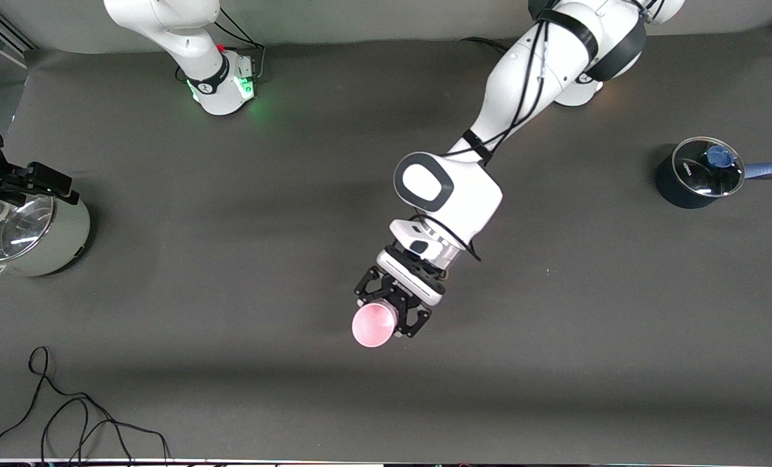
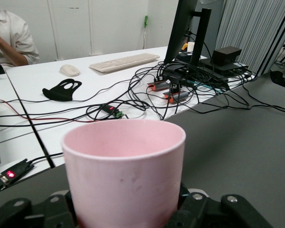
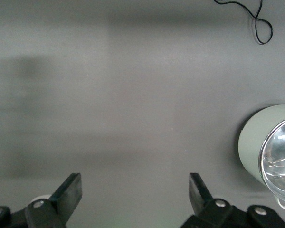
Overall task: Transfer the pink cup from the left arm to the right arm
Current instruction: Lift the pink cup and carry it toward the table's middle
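Observation:
The pink cup (image 1: 372,329) is upright in my left gripper (image 1: 387,316), held from the side over the middle of the table, toward the front camera's edge. In the left wrist view the pink cup (image 2: 126,161) fills the space between the black fingers (image 2: 192,209), which are shut on its lower wall. My right gripper (image 3: 135,190) is open and empty, high over bare grey mat beside the steel pot. Black parts of that hand (image 1: 32,180) show above the pot in the front view.
A steel pot with a glass lid (image 1: 48,240) stands at the right arm's end and shows in the right wrist view (image 3: 254,142). A dark pot with a blue handle (image 1: 684,188) stands at the left arm's end. A loose black cable (image 1: 68,408) lies near the front edge.

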`<act>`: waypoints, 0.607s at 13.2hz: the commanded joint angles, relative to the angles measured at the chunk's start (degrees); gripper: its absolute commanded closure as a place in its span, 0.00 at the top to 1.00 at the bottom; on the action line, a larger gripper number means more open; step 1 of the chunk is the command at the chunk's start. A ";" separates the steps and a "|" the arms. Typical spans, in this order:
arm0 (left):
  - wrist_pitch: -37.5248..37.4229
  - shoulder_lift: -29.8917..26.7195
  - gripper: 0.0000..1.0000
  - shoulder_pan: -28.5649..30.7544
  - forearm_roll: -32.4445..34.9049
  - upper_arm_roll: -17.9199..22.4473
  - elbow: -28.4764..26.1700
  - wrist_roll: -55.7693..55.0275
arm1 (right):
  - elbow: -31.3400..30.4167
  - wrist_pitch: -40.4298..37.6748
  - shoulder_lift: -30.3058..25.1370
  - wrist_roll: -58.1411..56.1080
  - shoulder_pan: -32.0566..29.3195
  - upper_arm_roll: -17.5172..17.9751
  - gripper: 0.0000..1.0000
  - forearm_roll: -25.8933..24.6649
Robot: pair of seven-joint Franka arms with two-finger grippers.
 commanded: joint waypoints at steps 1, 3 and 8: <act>1.78 0.44 0.00 -3.44 0.40 1.73 3.18 -1.57 | 0.59 -0.02 0.07 -0.87 0.42 -0.30 1.00 -0.52; 4.31 0.35 0.00 -6.16 0.40 1.73 4.84 -1.92 | 0.86 0.15 0.42 -0.79 0.42 -0.30 1.00 -0.43; 8.80 0.18 0.00 -11.70 0.31 1.73 7.49 -2.18 | 6.47 0.24 4.02 0.09 1.90 0.05 1.00 0.18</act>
